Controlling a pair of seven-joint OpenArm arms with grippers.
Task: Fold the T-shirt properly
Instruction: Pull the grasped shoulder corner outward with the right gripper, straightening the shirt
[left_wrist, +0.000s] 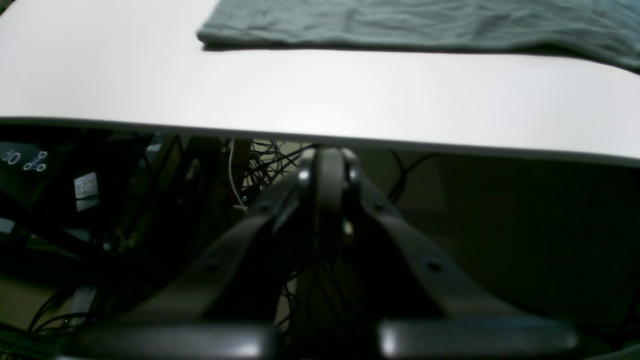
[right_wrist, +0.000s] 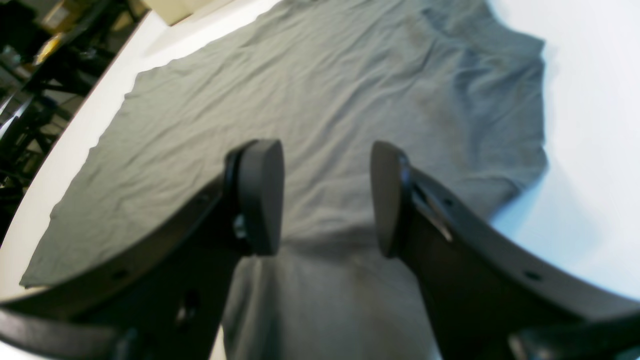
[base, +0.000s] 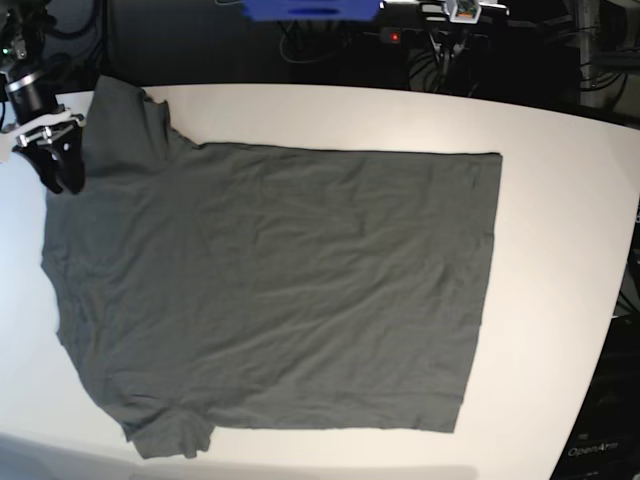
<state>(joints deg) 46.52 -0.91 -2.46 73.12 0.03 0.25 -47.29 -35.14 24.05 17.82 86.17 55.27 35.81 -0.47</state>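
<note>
Our right hand (right_wrist: 325, 197) is hovering open over the soft, limp T-shirt (base: 270, 285); we are favouring a sleeve-edge grip, left hand (left_wrist: 327, 170) closed.

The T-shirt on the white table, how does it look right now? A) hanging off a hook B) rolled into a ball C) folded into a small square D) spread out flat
D: in the base view the T-shirt lies spread open on the table, both sleeves out and no fold made.
</note>
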